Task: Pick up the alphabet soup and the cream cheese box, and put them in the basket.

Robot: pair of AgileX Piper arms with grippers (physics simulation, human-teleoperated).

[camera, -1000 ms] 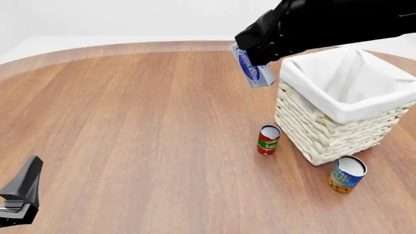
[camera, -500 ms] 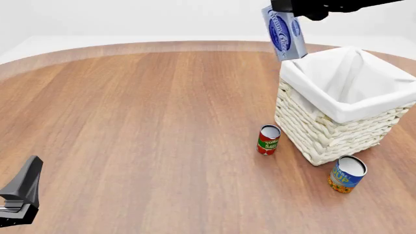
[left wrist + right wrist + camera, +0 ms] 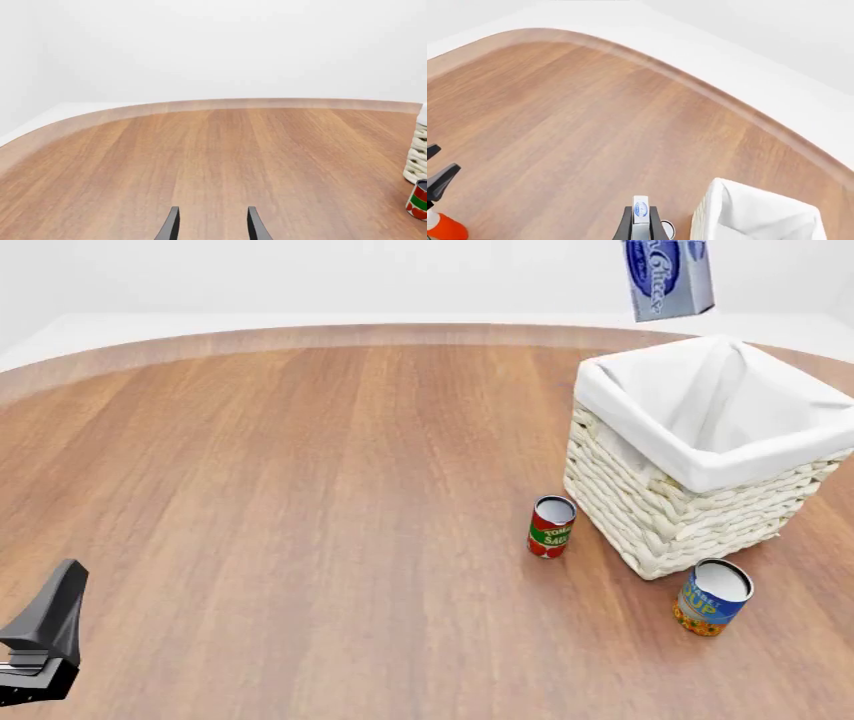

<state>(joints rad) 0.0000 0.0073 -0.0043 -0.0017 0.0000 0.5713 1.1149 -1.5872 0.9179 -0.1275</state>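
**Box carried high, near the basket**

We hold the box in the right gripper – in the right wrist view its two dark fingers are pressed on the broad faces of the box, so it hangs on edge between them. In the front view the arm itself is out of the picture; only the box shows, at the top edge, high over the far rim of the basket. We judge this height is chosen so that the box passes over the cloth lining without catching it. It is not yet inside.

The soup stands upright on the table, just beside the near corner of the basket, untouched. The tomato can stands close to the basket's left wall; it is not our concern.

Our left gripper rests low at the near left of the table, its fingers spread and holding nothing – it waits well apart from the basket.

For the next move, we think the box should come over the open middle before release.
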